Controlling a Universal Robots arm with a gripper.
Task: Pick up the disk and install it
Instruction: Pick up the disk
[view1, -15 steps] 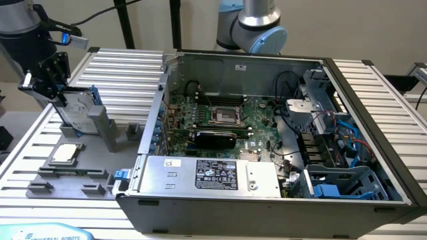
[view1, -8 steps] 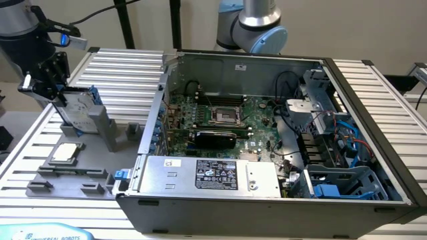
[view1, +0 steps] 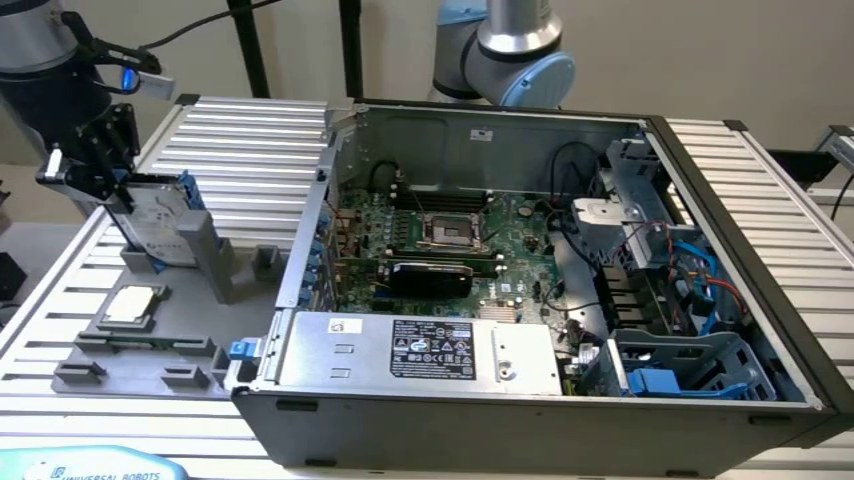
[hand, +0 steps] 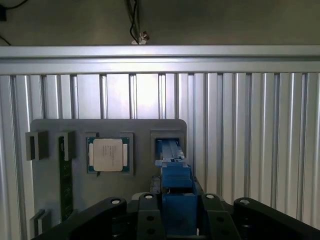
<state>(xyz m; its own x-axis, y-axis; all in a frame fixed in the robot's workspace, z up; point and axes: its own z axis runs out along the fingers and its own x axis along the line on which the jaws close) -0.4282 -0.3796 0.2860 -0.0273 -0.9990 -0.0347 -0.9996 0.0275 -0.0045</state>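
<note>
The disk (view1: 158, 218) stands on edge in a slot of the grey fixture plate (view1: 80, 350) at the exterior view's left. Its silver-grey face and blue carrier show there. My gripper (view1: 112, 183) comes down on its upper edge from above. In the wrist view the blue carrier edge of the disk (hand: 176, 176) runs from the fixture's slot up between my black fingers (hand: 150, 212), and my gripper (hand: 178, 207) is shut on the disk. The lower end of the disk still rests in the slot.
A small square processor chip (view1: 134, 303) (hand: 109, 154) lies on the fixture beside the disk's slot. The open computer case (view1: 481, 420) stands to the exterior view's right, with a grey power supply box (view1: 414, 350) and a blue drive cage (view1: 694, 365). A slatted aluminium table (hand: 250, 125) carries everything.
</note>
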